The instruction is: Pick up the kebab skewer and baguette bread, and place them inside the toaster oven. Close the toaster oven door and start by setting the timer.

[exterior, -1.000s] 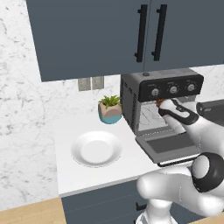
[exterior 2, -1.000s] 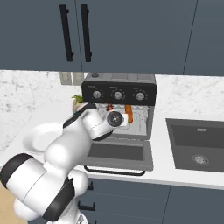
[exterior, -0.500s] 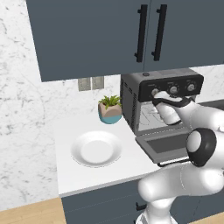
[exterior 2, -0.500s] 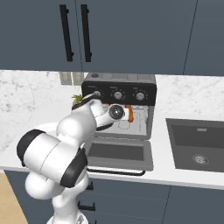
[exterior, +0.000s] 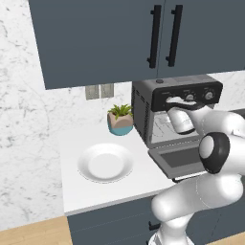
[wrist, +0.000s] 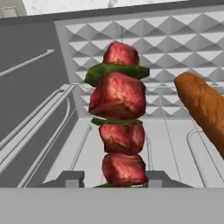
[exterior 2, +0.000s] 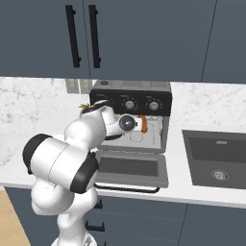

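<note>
Inside oven [exterior 2: 132,98] mouth: gripper [wrist: 114,178] clamped on skewer [wrist: 118,118], held over rack. Baguette [wrist: 205,108] lay just beside skewer, inside oven. Door [exterior 2: 129,168] hung open, flat.

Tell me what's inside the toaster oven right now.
Inside the toaster oven, the baguette bread lies to one side, and the kebab skewer is held in by the gripper. The arm covers much of the opening, so the rest of the rack is hidden.

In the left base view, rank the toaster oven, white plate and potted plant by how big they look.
1. toaster oven
2. white plate
3. potted plant

The plate sits nearer the camera than the plant, but the gap looks clear.
</note>
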You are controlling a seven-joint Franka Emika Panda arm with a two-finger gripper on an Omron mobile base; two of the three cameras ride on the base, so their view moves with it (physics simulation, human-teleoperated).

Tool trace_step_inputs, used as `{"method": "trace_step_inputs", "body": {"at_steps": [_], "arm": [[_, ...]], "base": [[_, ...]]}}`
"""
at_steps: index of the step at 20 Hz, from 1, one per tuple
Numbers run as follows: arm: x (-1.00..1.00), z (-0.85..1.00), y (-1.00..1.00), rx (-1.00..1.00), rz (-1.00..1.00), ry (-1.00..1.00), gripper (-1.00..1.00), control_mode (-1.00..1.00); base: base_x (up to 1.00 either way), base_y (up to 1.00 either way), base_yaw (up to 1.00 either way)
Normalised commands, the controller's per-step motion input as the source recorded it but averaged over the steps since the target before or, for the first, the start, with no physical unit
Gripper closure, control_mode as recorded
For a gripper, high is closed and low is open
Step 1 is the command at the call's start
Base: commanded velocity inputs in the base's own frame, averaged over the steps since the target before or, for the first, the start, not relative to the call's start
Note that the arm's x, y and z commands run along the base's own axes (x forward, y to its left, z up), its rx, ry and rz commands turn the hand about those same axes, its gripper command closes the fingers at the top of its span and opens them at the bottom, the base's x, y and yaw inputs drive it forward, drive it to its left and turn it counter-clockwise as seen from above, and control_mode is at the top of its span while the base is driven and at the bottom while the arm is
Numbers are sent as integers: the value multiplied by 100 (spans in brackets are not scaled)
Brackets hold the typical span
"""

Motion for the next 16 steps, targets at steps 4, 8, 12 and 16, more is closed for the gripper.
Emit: {"method": "trace_step_inputs", "body": {"at_steps": [4, 8, 12, 16], "arm": [[0, 0, 0, 0, 0, 0, -100, -100], [0, 0, 0, 0, 0, 0, -100, -100], [-7, 5, -1, 0, 0, 0, -100, -100], [-49, 33, -2, 0, -1, 0, -100, -100]], "base": [[0, 0, 0], [0, 0, 0], [0, 0, 0], [0, 0, 0]]}}
